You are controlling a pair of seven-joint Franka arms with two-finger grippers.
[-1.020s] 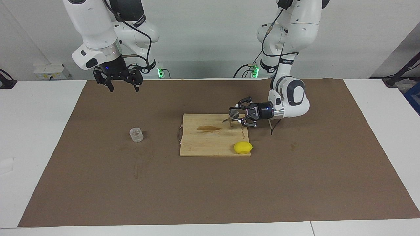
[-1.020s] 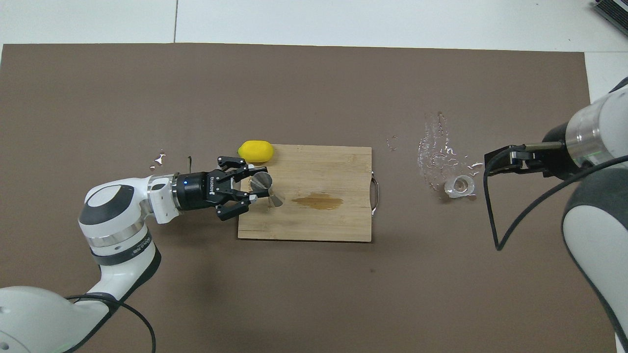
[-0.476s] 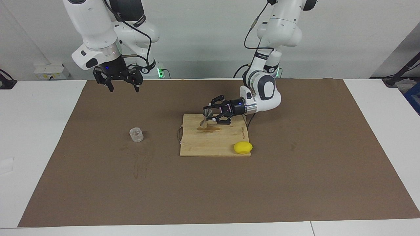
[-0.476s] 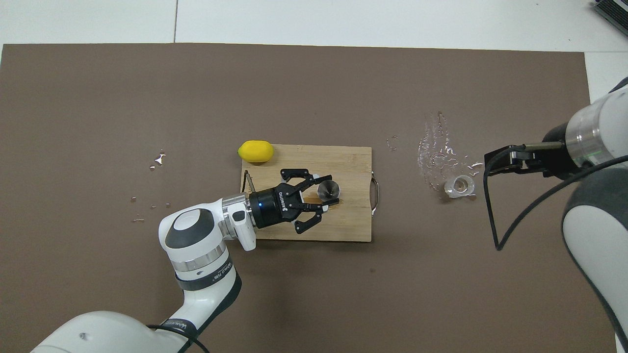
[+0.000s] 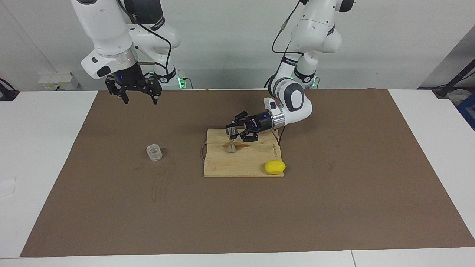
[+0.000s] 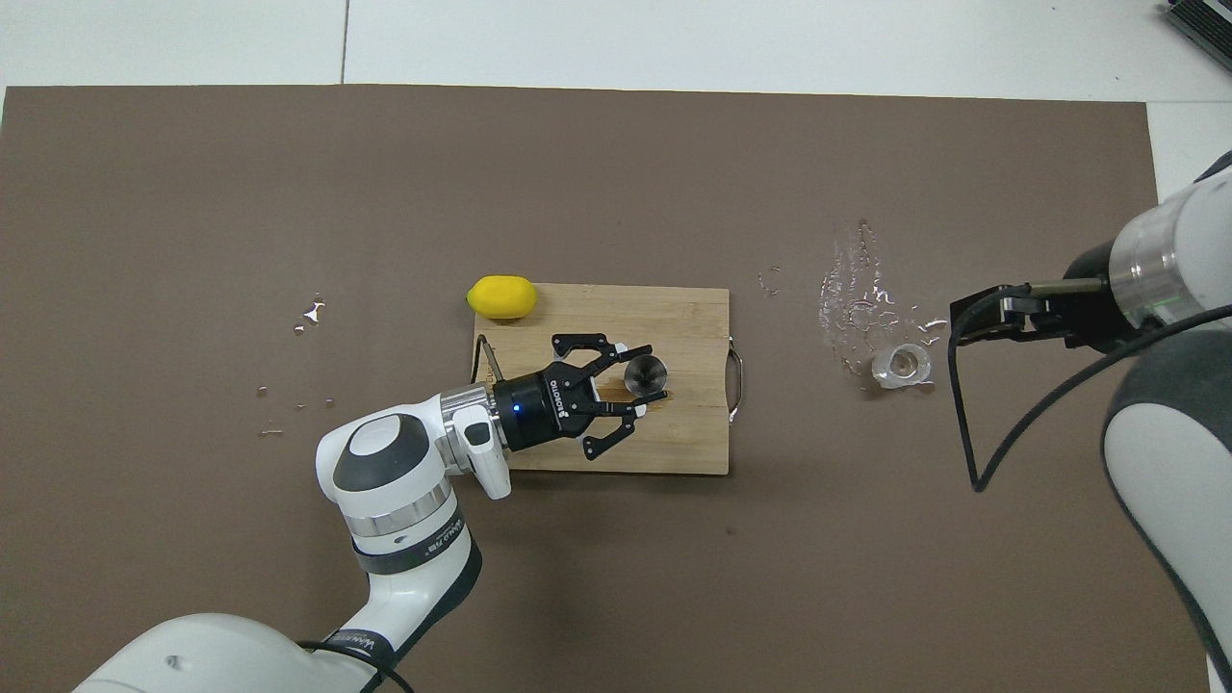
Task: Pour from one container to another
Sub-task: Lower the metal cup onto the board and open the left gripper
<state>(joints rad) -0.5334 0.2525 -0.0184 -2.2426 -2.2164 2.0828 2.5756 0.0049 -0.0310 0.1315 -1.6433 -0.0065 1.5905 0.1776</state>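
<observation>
jigger [image 5: 231, 139]: upright on the cutting board [image 5: 256, 163], over a brown spill; contents unclear.
left end effector [image 5: 237, 134]: clamped on the jigger.
glass tumbler [image 5: 154, 152]: toward the right arm's end, seemingly empty.
right end effector [image 5: 140, 97]: open, raised, waiting.

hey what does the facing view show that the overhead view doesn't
Facing view only: the right gripper hanging open in the air, and the jigger's hourglass side, standing upright on the cutting board. Overhead only: splashes on the mat beside the glass tumbler. Both: the left gripper shut on the jigger, and the lemon.
</observation>
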